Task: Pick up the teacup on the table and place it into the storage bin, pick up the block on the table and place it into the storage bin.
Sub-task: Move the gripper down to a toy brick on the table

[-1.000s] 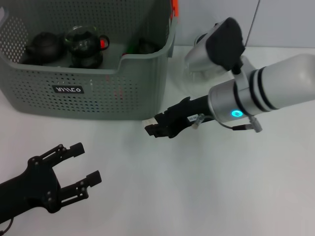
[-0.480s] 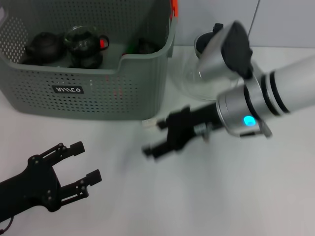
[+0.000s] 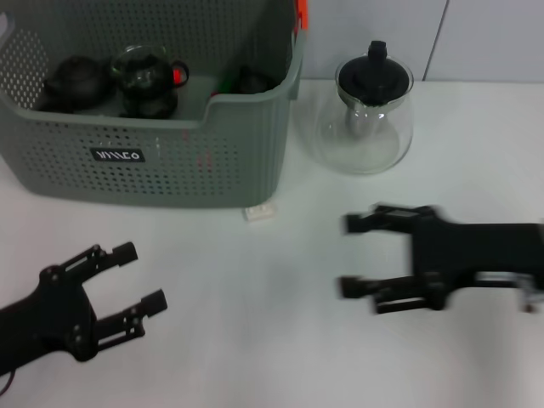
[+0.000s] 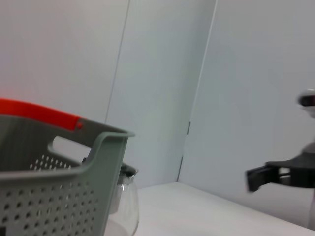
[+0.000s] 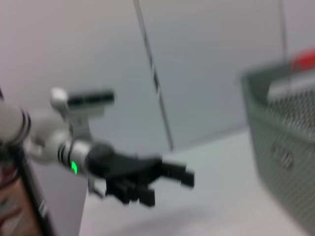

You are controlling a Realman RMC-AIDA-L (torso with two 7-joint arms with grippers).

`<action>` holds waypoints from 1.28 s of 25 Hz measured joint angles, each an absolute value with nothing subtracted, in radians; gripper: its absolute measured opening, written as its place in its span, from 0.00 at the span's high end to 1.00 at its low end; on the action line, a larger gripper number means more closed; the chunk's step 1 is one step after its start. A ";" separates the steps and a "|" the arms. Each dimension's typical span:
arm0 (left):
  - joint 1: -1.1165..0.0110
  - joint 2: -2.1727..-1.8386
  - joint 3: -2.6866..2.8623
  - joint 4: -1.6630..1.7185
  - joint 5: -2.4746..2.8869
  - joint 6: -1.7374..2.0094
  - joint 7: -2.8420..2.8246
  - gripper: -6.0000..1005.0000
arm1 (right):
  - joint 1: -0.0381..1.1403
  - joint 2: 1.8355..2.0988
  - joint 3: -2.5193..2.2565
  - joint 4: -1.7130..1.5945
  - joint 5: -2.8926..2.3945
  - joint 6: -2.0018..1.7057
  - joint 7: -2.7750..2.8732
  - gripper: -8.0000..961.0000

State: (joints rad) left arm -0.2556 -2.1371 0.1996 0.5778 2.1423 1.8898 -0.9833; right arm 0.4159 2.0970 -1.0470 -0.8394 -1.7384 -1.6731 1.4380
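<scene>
The grey-green storage bin [image 3: 170, 157] stands at the back left and also shows in the left wrist view [image 4: 54, 201] and the right wrist view [image 5: 283, 142]. Dark tea ware [image 3: 76, 81] lies inside it; I cannot pick out the teacup among it. A small white block [image 3: 260, 212] lies on the table at the bin's front right corner. My right gripper [image 3: 347, 255] hovers open and empty over the table to the right of the block, well apart from it. Near the front left edge, my left gripper [image 3: 129, 279] is open and empty.
A clear glass teapot with a black lid [image 3: 365, 110] stands on the table right of the bin, behind the right gripper. An orange-red part [image 3: 301, 13] sits on the bin's far right rim. White tabletop [image 3: 255, 340] lies between the two grippers.
My right arm has pulled back from the bin's front right corner, moving right and toward the front. The white block stays on the table. The left gripper has shifted slightly to the left.
</scene>
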 joint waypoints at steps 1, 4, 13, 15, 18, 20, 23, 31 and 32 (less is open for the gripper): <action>-0.263 -2.135 0.200 0.580 2.143 1.890 -0.983 0.18 | 0.396 2.097 -0.992 -0.805 -1.725 -1.715 1.364 0.02; -0.297 -2.124 0.216 0.579 2.157 1.881 -0.999 0.18 | 0.352 2.093 -0.835 -0.662 -1.710 -1.826 1.137 0.02; -0.436 -2.151 0.288 0.556 2.179 1.672 -1.062 0.18 | 0.250 2.071 -0.706 -0.476 -1.753 -1.954 0.784 0.02; -0.464 -2.160 0.318 0.542 2.178 1.610 -1.049 0.18 | 0.240 2.062 -0.701 -0.476 -1.786 -1.962 0.787 0.02; -0.488 -2.165 0.371 0.512 2.173 1.543 -1.021 0.18 | 0.230 2.043 -0.699 -0.468 -1.823 -1.965 0.792 0.02; -0.492 -2.166 0.382 0.496 2.171 1.526 -0.999 0.18 | 0.227 2.038 -0.698 -0.466 -1.837 -1.966 0.795 0.02; -0.520 -2.167 0.390 0.458 2.173 1.491 -0.981 0.18 | 0.215 2.029 -0.695 -0.462 -1.847 -1.976 0.802 0.02; -0.622 -2.173 0.399 0.291 2.130 1.249 -0.857 0.19 | 0.212 2.029 -0.690 -0.454 -1.855 -1.980 0.816 0.02; -0.630 -2.175 0.398 0.267 2.112 1.213 -0.829 0.19 | 0.213 2.030 -0.689 -0.455 -1.854 -1.980 0.816 0.02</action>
